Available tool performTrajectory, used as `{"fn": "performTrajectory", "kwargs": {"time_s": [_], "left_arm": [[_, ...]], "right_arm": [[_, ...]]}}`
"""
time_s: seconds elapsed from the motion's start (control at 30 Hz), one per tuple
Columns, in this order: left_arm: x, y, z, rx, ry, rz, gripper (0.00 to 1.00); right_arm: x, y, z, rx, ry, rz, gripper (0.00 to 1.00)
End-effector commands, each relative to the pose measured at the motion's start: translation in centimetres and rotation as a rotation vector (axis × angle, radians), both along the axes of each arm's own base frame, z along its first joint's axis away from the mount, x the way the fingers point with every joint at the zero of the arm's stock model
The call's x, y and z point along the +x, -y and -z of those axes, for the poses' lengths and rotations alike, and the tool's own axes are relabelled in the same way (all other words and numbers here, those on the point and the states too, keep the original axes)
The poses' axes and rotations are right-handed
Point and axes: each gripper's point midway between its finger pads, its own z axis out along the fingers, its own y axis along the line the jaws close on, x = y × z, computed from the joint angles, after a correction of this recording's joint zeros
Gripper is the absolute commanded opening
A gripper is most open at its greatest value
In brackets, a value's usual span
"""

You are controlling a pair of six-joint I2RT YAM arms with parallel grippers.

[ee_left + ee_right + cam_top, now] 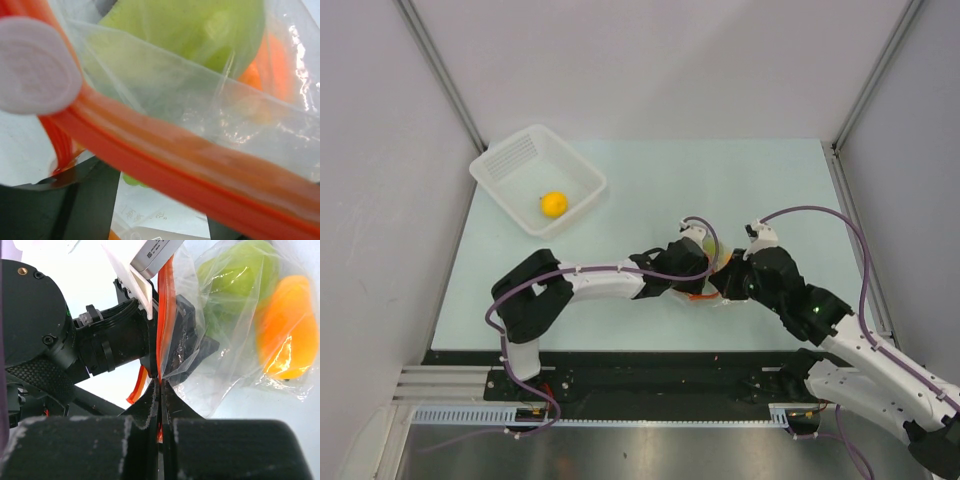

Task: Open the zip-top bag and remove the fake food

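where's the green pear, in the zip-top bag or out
In. The green pear shows behind the clear plastic of the zip-top bag, beside an orange piece, in both wrist views.

The fake food (235, 282) sits inside the zip-top bag (227, 367), basket (572, 158) behind-left.

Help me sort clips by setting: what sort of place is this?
Probably a robotics lab test cell: plain white panels on metal framing enclose a pale green tabletop, two robot arms are bolted at its edge, and a white slotted plastic basket holds a yellow-orange round fruit.
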Motion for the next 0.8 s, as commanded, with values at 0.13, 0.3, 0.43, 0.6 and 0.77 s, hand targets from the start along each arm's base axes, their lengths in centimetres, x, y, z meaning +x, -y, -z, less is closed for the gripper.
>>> {"fn": "performTrajectory", "kwargs": {"time_s": [0.13, 0.3, 0.43, 0.6, 0.77], "left_arm": [[1.1, -0.6, 2.3, 0.098, 0.0, -0.048, 0.66], [1.0, -0.6, 4.1, 0.118, -0.028, -0.058, 0.51], [1.0, -0.1, 3.3, 0.095, -0.023, -0.048, 0.35], [0.5, 0.8, 0.4, 0.029, -0.014, 0.004, 0.17], [-0.5, 2.6, -5.8, -0.112, 0.002, 0.095, 0.12]], "right_arm": [[0.3, -0.4, -0.5, 0.023, 0.015, 0.003, 0.0], [0.4, -0.2, -0.2, 0.01, 0.015, 0.01, 0.0], [0.3, -0.2, -0.1, 0.011, 0.013, 0.01, 0.0], [0.4, 0.0, 0.0, -0.005, 0.021, 0.011, 0.0], [0.4, 0.5, 0.7, -0.043, 0.025, 0.012, 0.0]]}}
